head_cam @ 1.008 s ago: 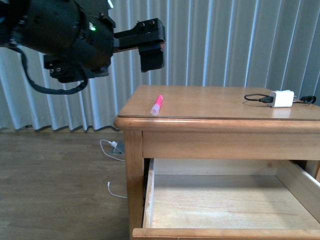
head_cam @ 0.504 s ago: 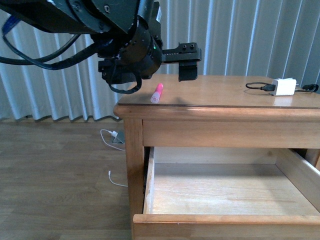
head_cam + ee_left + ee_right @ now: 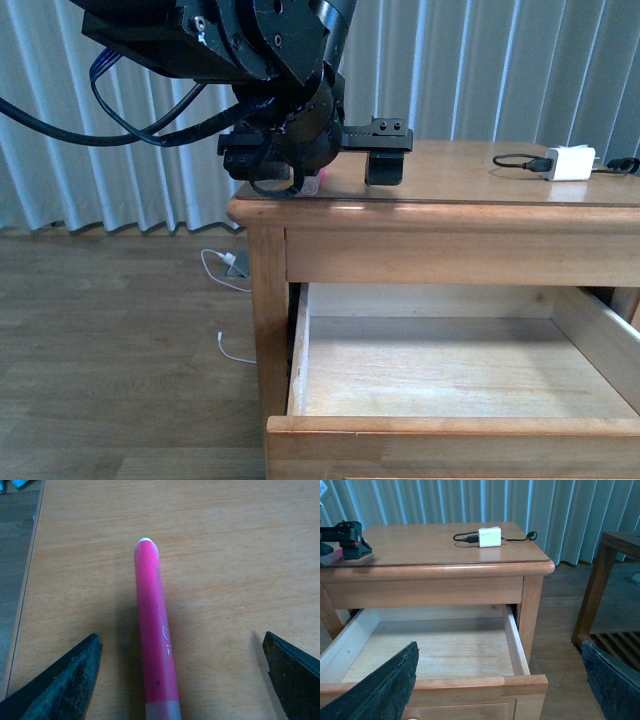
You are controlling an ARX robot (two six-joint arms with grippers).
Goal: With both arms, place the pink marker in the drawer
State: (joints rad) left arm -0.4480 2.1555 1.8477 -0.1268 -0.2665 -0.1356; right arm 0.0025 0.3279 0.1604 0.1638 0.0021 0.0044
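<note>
Left fingers [image 3: 75,675] lower now, wide apart, either side of pink marker [image 3: 155,630].

A white charger block [image 3: 571,163] with its black cable [image 3: 518,159] lies on the tabletop [image 3: 470,188] before pale vertical blinds [image 3: 480,70].
</note>
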